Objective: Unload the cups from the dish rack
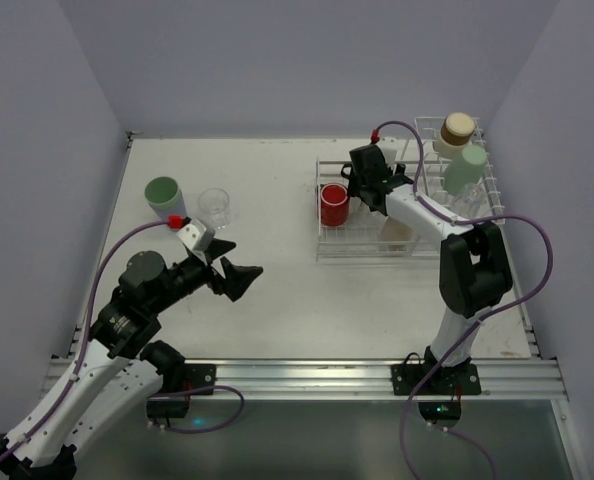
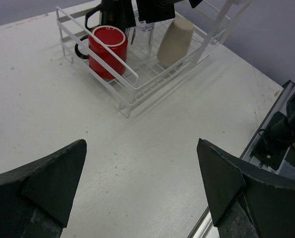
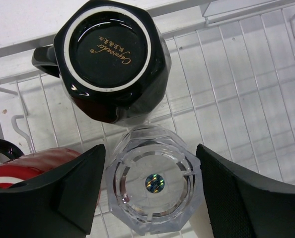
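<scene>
Hovering open, right gripper (image 3: pixel 152 173) had an upturned clear glass (image 3: pixel 155 191) framed between its spread fingers, no grip. Red mug (image 3: pixel 18 166) sat beside one finger, black mug (image 3: pixel 110 54) just beyond the glass, all in the dish rack (image 3: pixel 247 99). Left gripper (image 2: pixel 140 158) was released and empty, dish rack well ahead.

White table (image 1: pixel 277 290) enclosed by pale lavender walls (image 1: pixel 277 60).

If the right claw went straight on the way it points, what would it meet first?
Probably the upturned clear glass in the dish rack, centred ahead of the open right claw; depth is unclear.
</scene>
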Robot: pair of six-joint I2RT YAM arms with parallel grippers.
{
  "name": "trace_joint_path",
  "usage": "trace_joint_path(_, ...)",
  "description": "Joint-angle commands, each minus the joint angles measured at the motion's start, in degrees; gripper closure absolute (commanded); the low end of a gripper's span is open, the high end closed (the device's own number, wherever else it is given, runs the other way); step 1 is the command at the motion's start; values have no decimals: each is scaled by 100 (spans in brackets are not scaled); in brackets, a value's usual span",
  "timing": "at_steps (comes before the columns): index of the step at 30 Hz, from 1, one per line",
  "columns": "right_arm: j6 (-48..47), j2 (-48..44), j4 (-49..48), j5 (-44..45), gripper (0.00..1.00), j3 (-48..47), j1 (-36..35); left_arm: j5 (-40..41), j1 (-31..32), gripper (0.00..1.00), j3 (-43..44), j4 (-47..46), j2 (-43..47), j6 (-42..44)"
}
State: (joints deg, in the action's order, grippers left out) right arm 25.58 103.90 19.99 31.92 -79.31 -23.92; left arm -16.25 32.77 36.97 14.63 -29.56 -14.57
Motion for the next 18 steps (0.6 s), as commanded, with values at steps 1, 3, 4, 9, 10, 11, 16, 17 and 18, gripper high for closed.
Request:
trace_joint_path(1, 140, 87, -21, 7, 25, -32, 37, 69, -8, 3, 117, -75, -15, 121)
trace_joint_path(3, 157, -53, -47, 59, 41, -15, 37, 122, -17, 3, 109, -66, -6, 112)
trace_joint_path(4, 140, -123, -100, 103, 46, 72, 28, 148, -17, 3, 109, -57, -6, 103)
trace_joint_path(9, -88, -773, -680, 209, 67, 424, -16, 175, -17, 4, 126, -92, -41, 16)
trace_joint_path(10, -115, -966, -741, 218, 69, 512, -33, 157, -17, 4, 126, -101, -67, -11)
trace_joint_path(11, -193, -1055, -899, 244, 69, 565, -103, 105, -17, 4, 144, -145, -119, -63)
trace_joint_path(16, -545, -1679, -1479, 578, 69, 977, -367, 61, -25, 6, 161, -259, -243, -222)
trace_joint_path(17, -624, -1906, -1654, 578, 69, 1013, -402, 43, -17, 6, 179, -294, -269, -265)
trace_joint_path(18, -668, -2013, -1717, 561, 69, 1057, -481, 26, -25, 6, 188, -329, -287, -353)
